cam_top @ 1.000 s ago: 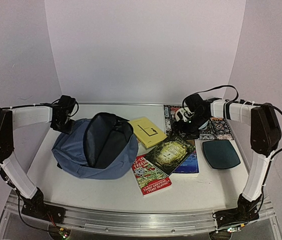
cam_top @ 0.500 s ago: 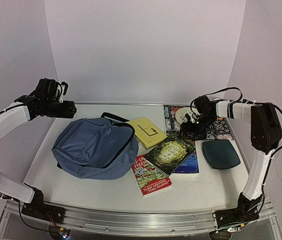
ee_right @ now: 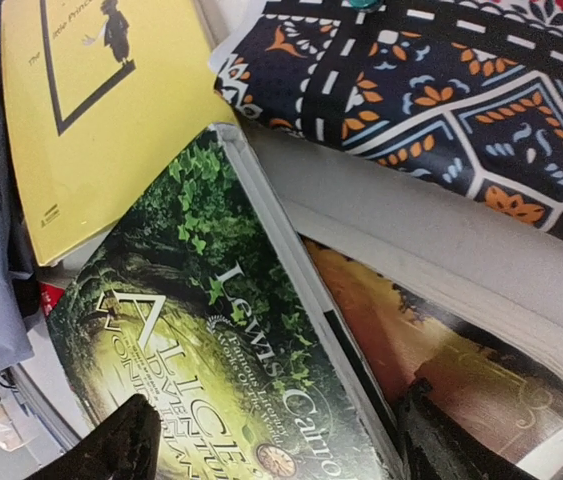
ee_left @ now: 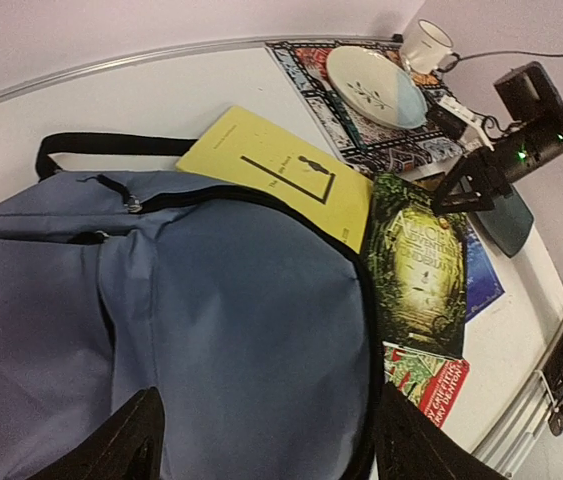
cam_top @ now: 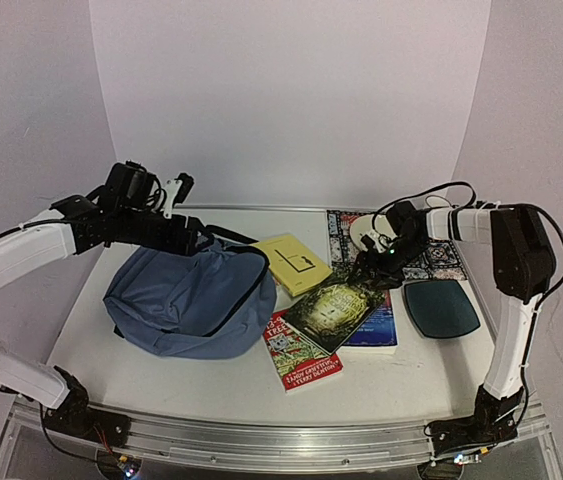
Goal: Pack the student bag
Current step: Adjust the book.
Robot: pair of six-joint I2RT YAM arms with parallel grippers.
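Layout: the student bag (cam_top: 186, 300) lies flat on the left half of the worktop (cam_top: 141, 370). Its zip follows the right-hand curve. The blue top panel sags over the mouth, so almost no lining shows. As it lies, I judge nothing could slide in.

Arm on the left: the left end effector (ee_left: 266, 410) has its fingers spread wide with nothing between them. It hovers above the far side of the bag and looks down across the fabric. Judgement: it is placed there to catch the panel near the zip and lift it, so the mouth gapes toward the books.

Arm on the right: the right end effector (ee_right: 279, 395) is likewise spread and empty, low over the far end of the green Alice book (cam_top: 339, 303). That book sits askew on a blue-covered book (cam_top: 381, 332), so it rides raised, with an edge a finger could get under. That is probably why the approach is from this end. I cannot tell whether a finger touches the cover.

Other stock: the yellow book (cam_top: 291, 262) touches the bag's far right edge. The red book (cam_top: 299, 352) lies nearest, partly under the green one. All are clustered just right of the bag, a short carry.

Far right: a patterned cloth (cam_top: 436, 258) bears a plate (ee_left: 376, 85) and a mug (ee_left: 426, 45). A dark tray (cam_top: 441, 307) lies nearer.

Status, judged: opening the bag and picking the first book are both pending, and nothing is visibly packed.
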